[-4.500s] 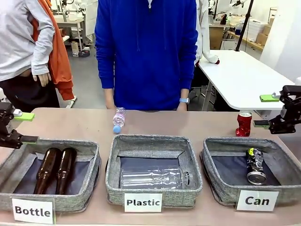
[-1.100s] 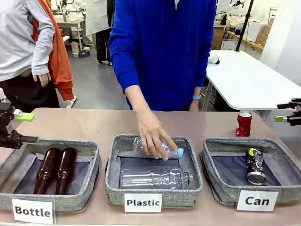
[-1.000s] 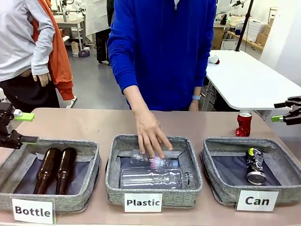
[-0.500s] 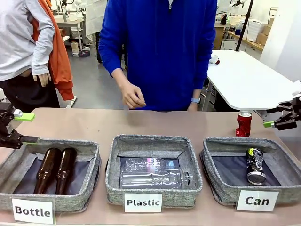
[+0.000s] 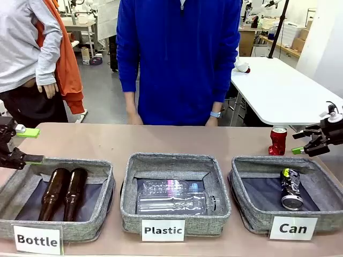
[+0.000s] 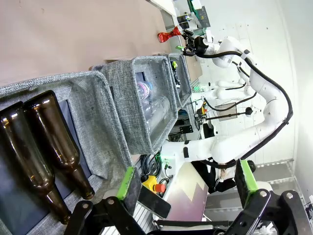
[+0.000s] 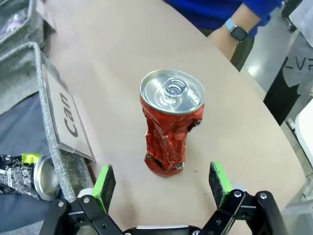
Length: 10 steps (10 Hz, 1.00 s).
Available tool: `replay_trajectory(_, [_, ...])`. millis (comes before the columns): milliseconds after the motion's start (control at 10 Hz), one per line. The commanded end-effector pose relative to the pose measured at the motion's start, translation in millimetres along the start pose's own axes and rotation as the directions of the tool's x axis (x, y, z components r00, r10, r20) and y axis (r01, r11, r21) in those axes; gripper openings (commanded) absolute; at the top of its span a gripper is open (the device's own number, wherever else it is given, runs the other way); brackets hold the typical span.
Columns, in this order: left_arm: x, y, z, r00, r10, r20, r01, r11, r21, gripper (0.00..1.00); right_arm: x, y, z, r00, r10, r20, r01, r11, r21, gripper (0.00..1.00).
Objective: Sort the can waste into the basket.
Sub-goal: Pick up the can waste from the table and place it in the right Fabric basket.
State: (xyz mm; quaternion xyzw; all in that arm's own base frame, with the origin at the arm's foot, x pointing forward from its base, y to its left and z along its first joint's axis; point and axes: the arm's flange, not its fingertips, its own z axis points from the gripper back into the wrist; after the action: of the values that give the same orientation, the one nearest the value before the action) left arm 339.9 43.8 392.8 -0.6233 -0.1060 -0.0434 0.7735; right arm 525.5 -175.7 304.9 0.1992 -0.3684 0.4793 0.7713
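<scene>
Idle at the table's left edge, the left gripper (image 5: 24, 144) hangs wide open, holding nothing. Rightward, the right gripper (image 7: 164, 181), fingers spread, frames the upright red can (image 7: 171, 122) directly ahead, ready to close; in front, the basket (image 5: 257, 214) already holds the black can (image 5: 291, 188).

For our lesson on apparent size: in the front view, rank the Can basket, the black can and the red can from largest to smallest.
1. Can basket
2. Black can: lies nearer the camera, so looks larger than the red one.
3. Red can
</scene>
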Motion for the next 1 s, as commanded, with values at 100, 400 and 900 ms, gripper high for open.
replay_trajectory(100, [-1.0, -5.2, 1.4, 1.000, 0.010, -0.005, -0.010, 1.000, -0.004, 1.00, 4.4, -10.3, -14.5, 0.999, -0.043, -0.018, 0.044, 0.999, 0.014, 1.00])
replay_trajectory(400, [-1.0, -5.2, 1.4, 1.000, 0.010, -0.005, -0.010, 1.000, -0.004, 1.00, 5.3, -13.1, -32.3, 0.997, -0.067, 0.023, 0.066, 0.997, 0.026, 1.00])
replay_trajectory(900, [-1.0, -5.2, 1.4, 1.000, 0.010, -0.005, -0.010, 1.000, -0.004, 1.00, 3.1, -18.6, -49.3, 0.976, -0.157, 0.149, 0.157, 0.988, 0.015, 1.00])
